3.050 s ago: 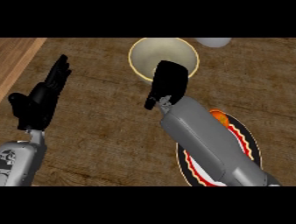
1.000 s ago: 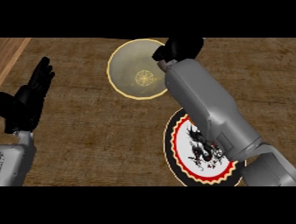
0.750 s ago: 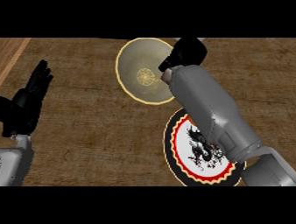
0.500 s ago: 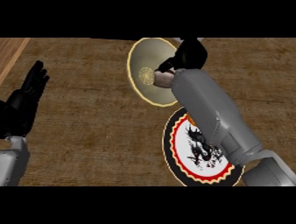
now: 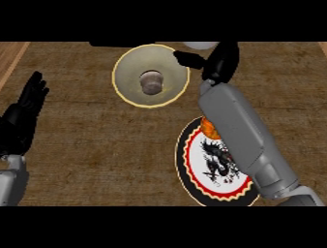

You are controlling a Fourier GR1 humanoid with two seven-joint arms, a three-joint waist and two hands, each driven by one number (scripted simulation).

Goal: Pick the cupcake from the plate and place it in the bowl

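Fingers (image 5: pixel 187 60) of black right hand (image 5: pixel 220 60) relaxed, spread, holding nothing; thumb side just right of cream round bowl (image 5: pixel 127 89), beside its rim. Small brown cupcake (image 5: pixel 151 82) sits inside bowl, left of those fingers, apart from them. Grey right forearm (image 5: pixel 241 133) crosses round plate with red-white scalloped border and black dragon motif (image 5: pixel 195 169), below hand. Black left hand (image 5: pixel 16 121) rests open at left edge, fingers up, well apart from bowl. All on brown woven mat (image 5: pixel 88 155).

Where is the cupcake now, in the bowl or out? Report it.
In. The cupcake sits in the middle of the bowl; right hand beside the rim.
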